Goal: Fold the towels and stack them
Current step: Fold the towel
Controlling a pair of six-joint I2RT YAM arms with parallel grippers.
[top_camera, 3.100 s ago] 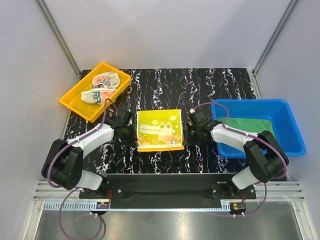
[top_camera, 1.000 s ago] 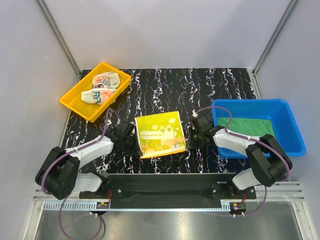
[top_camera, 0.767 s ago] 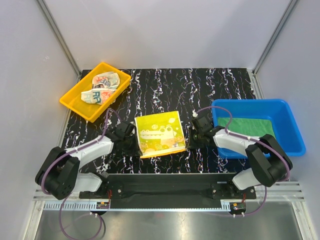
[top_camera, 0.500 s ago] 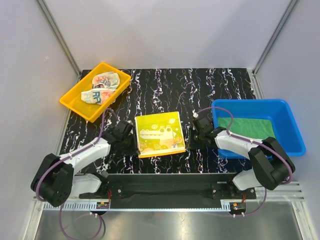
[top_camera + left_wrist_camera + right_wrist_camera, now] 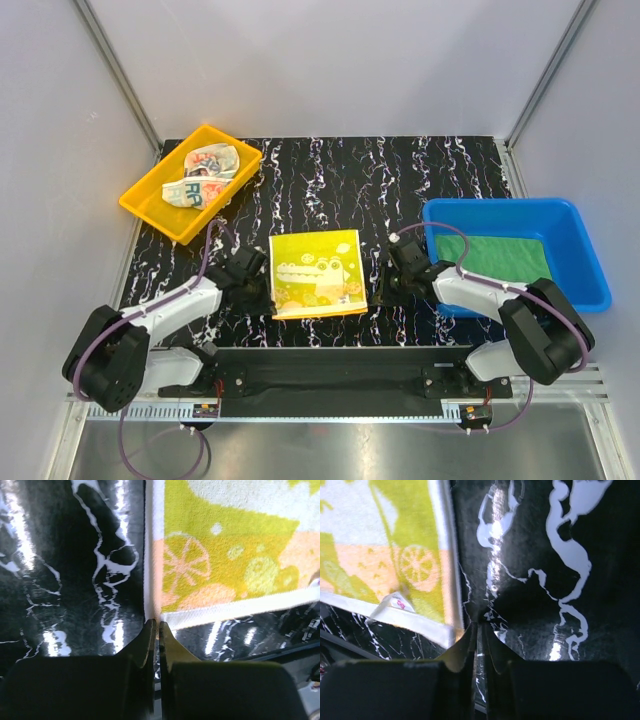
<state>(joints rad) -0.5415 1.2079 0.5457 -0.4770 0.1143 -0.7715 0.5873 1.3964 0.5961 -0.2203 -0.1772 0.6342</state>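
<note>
Left end effector (image 5: 156, 625) pinches the yellow towel (image 5: 235, 555) at its corner — right end effector (image 5: 479, 627) closed beside it.

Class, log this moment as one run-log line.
yellow patterned cloth towel lying flat | left end effector shut at near-left corner | right end effector shut beside near-right corner

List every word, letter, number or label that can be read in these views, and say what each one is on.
"RP", as far as it can be made out: large teal letters on the crumpled printed towel in the yellow tray; any further letters are lost in the folds.
Small white tag at the edge of the yellow towel: pink marks, too small to read.
No other text shows in any view.
</note>
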